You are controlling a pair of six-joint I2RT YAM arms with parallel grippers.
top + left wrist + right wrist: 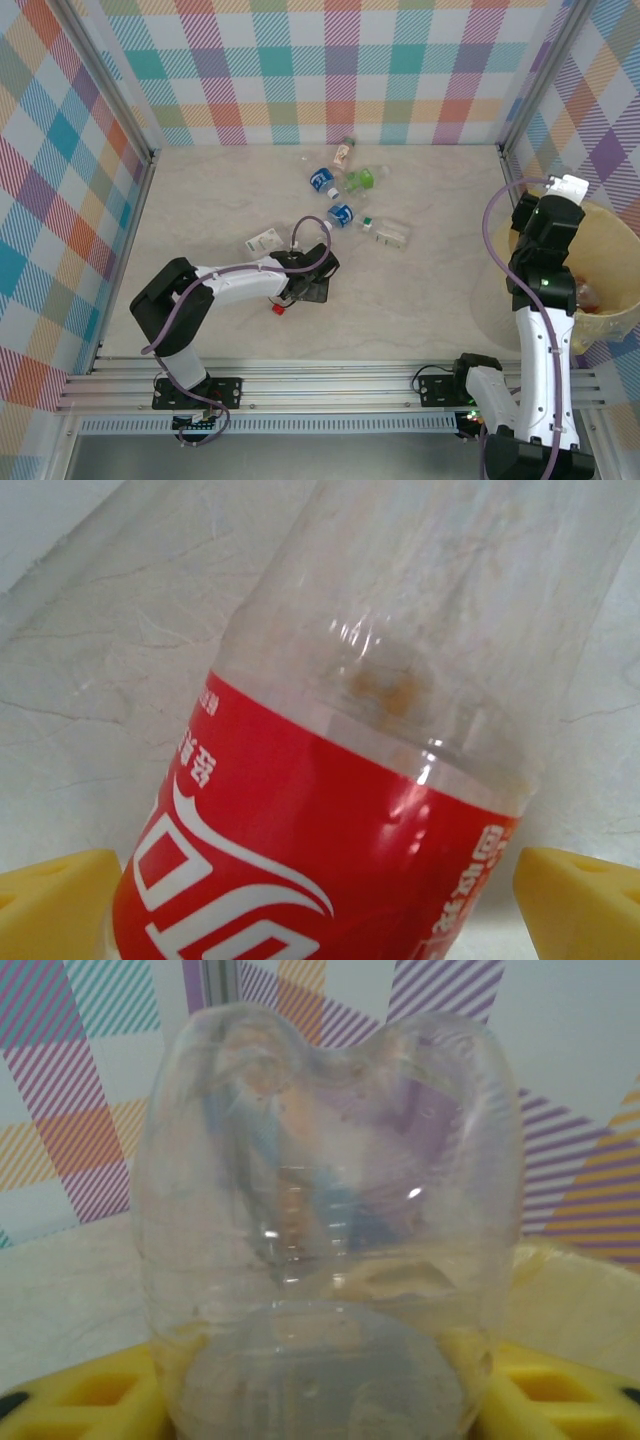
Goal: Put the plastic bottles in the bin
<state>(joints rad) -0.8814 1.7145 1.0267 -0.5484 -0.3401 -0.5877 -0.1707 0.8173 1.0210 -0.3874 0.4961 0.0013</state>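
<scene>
A clear plastic bottle with a red label [330, 810] lies on the table, its red cap [279, 308] poking out beside my left gripper [306, 284]. That gripper [320, 910] stands open around the bottle, one yellow fingertip [60, 900] on each side. My right gripper [562, 192] hangs over the pale-yellow bin [612, 240]. It [320, 1390] is opening around a clear plastic bottle [330, 1190], whose base points away from the camera. The bin's rim [575, 1290] lies behind it.
Several more bottles lie at the table's far middle: two with blue labels [322, 180] [340, 213], a green one [362, 180], a brown one [345, 152], a clear one [392, 232] and a flattened one with a white label [264, 240]. Another bottle [588, 295] rests in the bin. Checked walls enclose the table.
</scene>
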